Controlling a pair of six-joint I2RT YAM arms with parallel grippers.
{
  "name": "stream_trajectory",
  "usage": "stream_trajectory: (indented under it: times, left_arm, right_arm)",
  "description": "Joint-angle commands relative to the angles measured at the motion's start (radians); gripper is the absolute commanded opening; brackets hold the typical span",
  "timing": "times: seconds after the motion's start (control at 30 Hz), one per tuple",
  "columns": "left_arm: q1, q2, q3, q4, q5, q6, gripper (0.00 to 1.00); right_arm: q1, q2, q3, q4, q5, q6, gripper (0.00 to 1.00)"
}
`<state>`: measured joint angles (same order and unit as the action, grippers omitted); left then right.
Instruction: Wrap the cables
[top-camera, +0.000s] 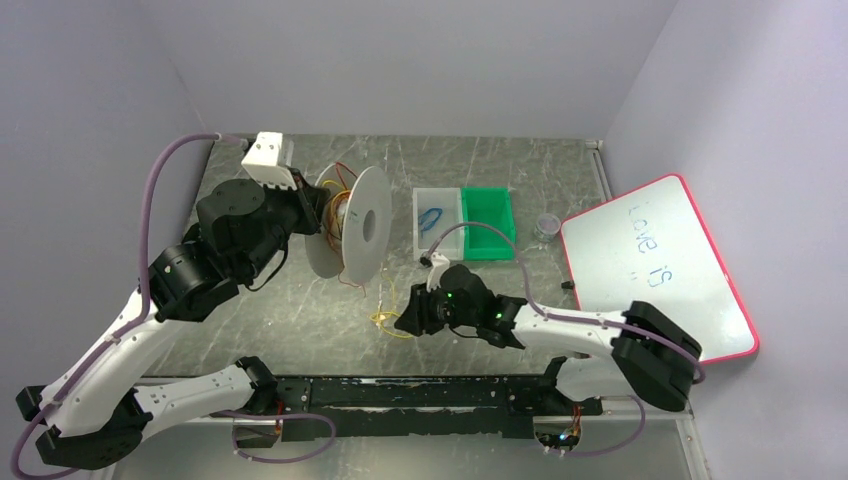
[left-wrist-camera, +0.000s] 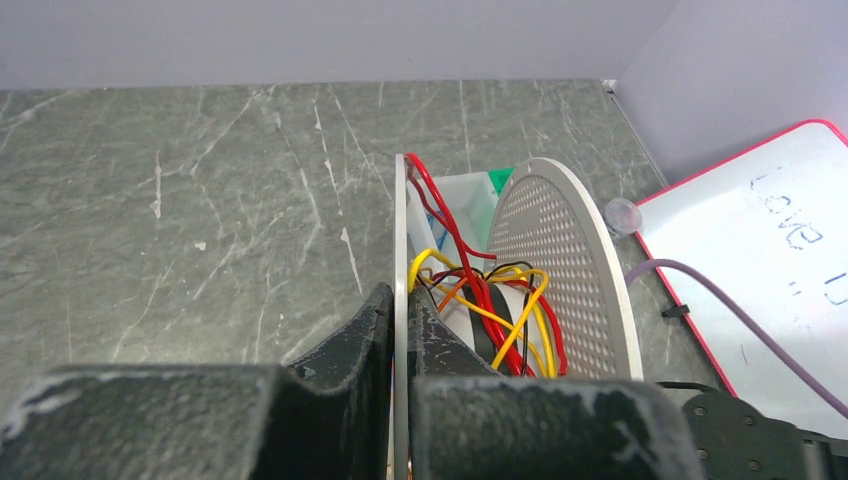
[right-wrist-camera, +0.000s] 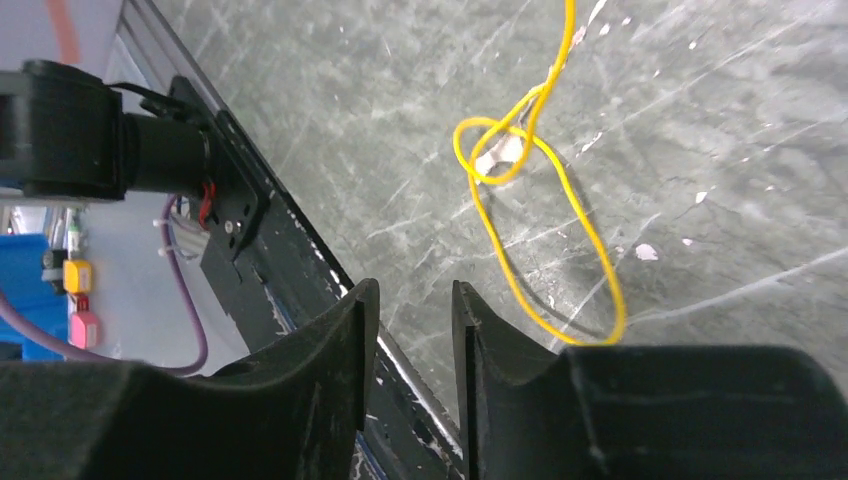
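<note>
My left gripper (left-wrist-camera: 400, 305) is clamped tight on the rim of a flat white plastic spool disc (left-wrist-camera: 400, 215). The thin red, yellow and orange cables (left-wrist-camera: 500, 300) sit bunched between it and a perforated grey disc (left-wrist-camera: 565, 250). My right gripper (right-wrist-camera: 410, 295) is partway open, holding nothing. A loose yellow cable loop (right-wrist-camera: 598, 255) lies on the grey marbled tabletop (right-wrist-camera: 720, 120) just beside it.

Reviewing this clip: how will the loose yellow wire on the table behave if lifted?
Probably floppy: the yellow wire lies in slack, crossing loops. Likely very light, being far thinner than the fingers of the right gripper. Lifted at one point, its loops would probably sag and drag along.
</note>
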<state>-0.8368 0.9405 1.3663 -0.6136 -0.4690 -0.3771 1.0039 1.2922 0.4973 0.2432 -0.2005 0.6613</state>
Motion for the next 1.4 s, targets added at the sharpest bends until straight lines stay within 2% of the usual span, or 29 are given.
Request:
stream_trajectory:
  times: [0.0,0.17,0.43,0.63,0.77,1.37]
  left_arm:
    - [-0.005,-0.013,0.045,0.109,-0.040,-0.002,0.07]
    - [-0.004,0.004,0.053,0.117,-0.046,-0.002,0.07]
    - [-0.004,0.003,0.056,0.108,-0.051,-0.005,0.07]
    - [-0.004,-0.007,0.055,0.097,-0.057,-0.008,0.07]
    - [-0.004,-0.011,0.051,0.095,-0.059,-0.010,0.07]
    - [-0.004,-0.017,0.051,0.095,-0.050,-0.015,0.07]
  right_arm:
    - [0.004,-0.094,0.024,-0.074,0.113,-0.004,0.38]
    - [0.005,-0.108,0.022,-0.111,0.172,-0.011,0.42]
    - [0.007,-0.030,0.029,-0.122,0.228,-0.041,0.44]
    - [0.006,0.006,0.065,-0.242,0.392,0.024,0.44]
    - [0.007,-0.004,0.057,-0.292,0.445,0.074,0.45]
    - [0.004,0.093,0.016,-0.229,0.396,0.215,0.45]
